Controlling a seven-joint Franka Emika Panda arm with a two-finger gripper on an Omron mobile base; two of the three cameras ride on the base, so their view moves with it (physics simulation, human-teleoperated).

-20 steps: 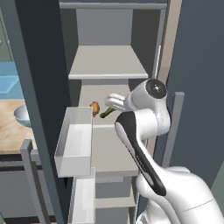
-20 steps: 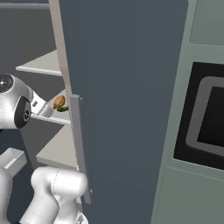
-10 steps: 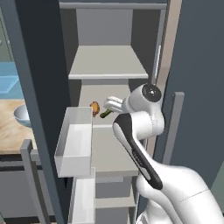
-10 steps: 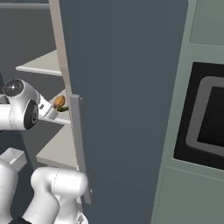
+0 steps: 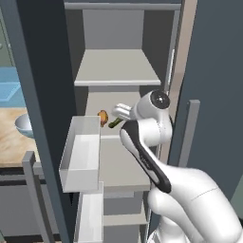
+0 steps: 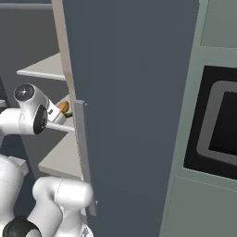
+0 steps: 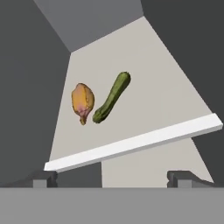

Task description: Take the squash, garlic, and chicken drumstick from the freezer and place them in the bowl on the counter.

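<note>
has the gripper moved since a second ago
Yes. In the left base view the arm's wrist has swung left and up against the freezer shelf, carrying the open gripper in toward the squash and chicken drumstick, which lie untouched.

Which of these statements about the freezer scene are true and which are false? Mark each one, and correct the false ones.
1. The squash lies on a freezer shelf. True.
2. The drumstick lies beside the squash. True.
3. The pincer is shut on the squash. False: it is open and holds nothing; the squash lies ahead of its tips.
4. The bowl holds the drumstick. False: the drumstick is on the shelf in the freezer; the bowl stands on the counter.
5. The squash stands upright. False: it lies flat on the shelf.
</note>
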